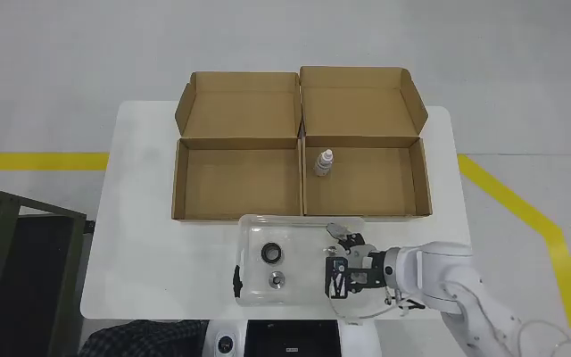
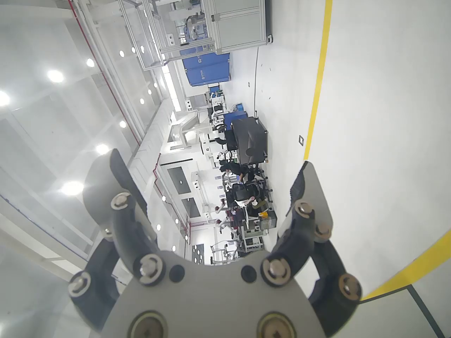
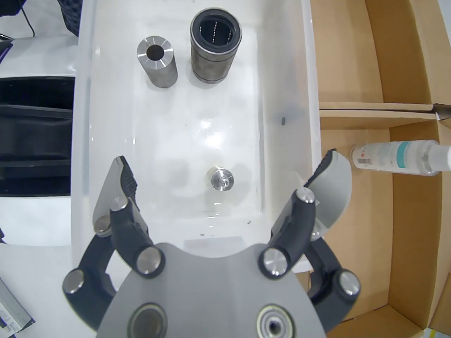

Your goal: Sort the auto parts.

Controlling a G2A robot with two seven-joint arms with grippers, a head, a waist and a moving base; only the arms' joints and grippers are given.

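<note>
Right gripper (image 3: 225, 158) wide above metal stud (image 3: 220, 179)

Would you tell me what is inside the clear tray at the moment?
Three metal parts: a black-rimmed bearing, a steel sleeve beside it, and a small round piece under the open right gripper. The gripper's body hides the near end of the tray.

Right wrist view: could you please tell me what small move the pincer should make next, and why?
Probably lower the right pincer straight onto the small metal part: it stands in the clear tray, centred ahead of the open jaws, well apart from the steel sleeve and the bearing.
</note>
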